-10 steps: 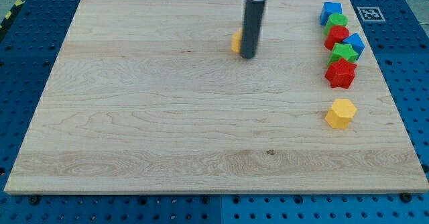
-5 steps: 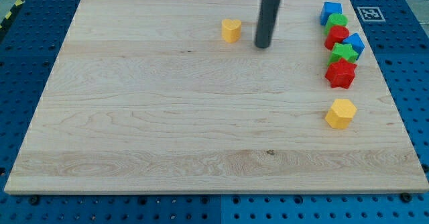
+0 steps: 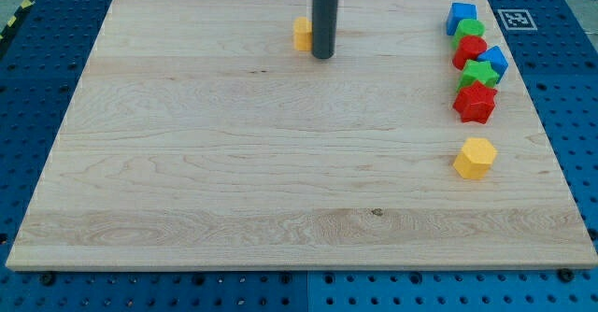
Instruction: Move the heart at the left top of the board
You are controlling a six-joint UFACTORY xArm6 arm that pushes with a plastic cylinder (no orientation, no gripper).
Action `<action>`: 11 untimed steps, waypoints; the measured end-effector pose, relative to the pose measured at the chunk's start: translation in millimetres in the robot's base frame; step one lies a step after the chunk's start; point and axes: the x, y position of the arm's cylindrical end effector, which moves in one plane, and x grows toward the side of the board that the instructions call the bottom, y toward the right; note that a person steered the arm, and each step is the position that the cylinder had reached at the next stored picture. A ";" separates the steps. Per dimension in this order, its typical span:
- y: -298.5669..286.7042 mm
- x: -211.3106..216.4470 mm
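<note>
Tip on the heart, top of the board.
The tip (image 3: 322, 56) touches the yellow heart's (image 3: 302, 34) right side; the rod has no end effector jaws.

A robotics lab seen from my remote station, pale wooden desk (image 3: 234, 181) on a blue perforated mounting bench (image 3: 570, 106), printed fiducial marker (image 3: 512, 19) at its corner, yellow-black hazard tape (image 3: 13, 18) at the edge
</note>
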 end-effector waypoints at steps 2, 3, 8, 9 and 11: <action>-99.4 -42.8; -154.7 -50.0; -76.2 -74.9; -154.8 -74.9; -173.1 -66.9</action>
